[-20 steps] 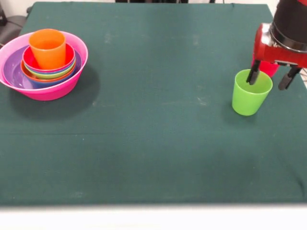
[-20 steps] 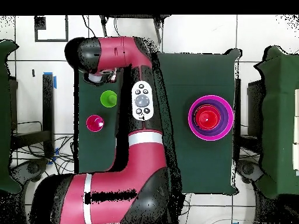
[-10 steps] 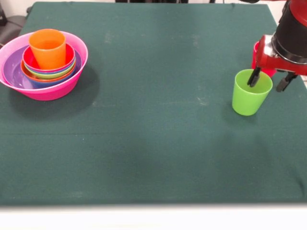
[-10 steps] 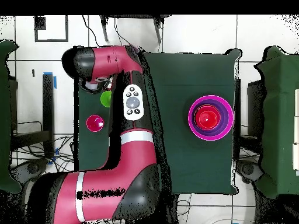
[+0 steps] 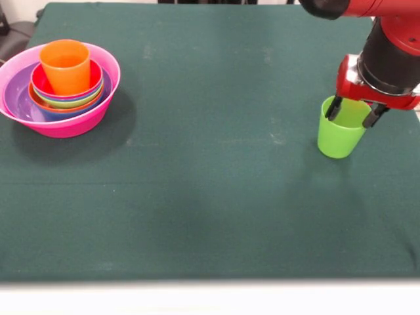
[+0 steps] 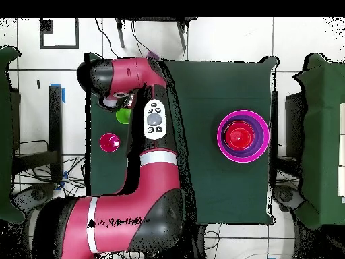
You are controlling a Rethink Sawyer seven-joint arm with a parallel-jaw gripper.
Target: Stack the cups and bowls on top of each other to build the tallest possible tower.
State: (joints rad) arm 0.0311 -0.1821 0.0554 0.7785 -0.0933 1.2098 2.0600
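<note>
Hovering directly over the lime green cup (image 5: 341, 134), the claw (image 5: 355, 115) has its two dark fingers spread apart, one at the cup's left rim and the other at its right rim, so the cup's mouth sits between them. We read the claw as open and not yet gripping; the fingers reach down to rim level but we cannot tell whether either touches the plastic. The cup stands upright on the table (image 5: 210, 197), mouth up, its long axis vertical and in line with the claw above, so we judge the coming move turns on a straight drop and a squeeze across the rim.

The tower (image 5: 62, 88) lies well apart, at the opposite side of the table: the pink bowl (image 5: 72, 125) as base, smaller bowls nested inside, and the orange cup (image 5: 64, 65) upright on top.

From the front, the arm hides whatever stands behind the green cup. From overhead, we see the red-pink cup (image 6: 110, 142) standing on its own near the green one (image 6: 122, 117), which shows only as a sliver beside the arm (image 6: 155, 121); the claw itself is hidden there.
</note>
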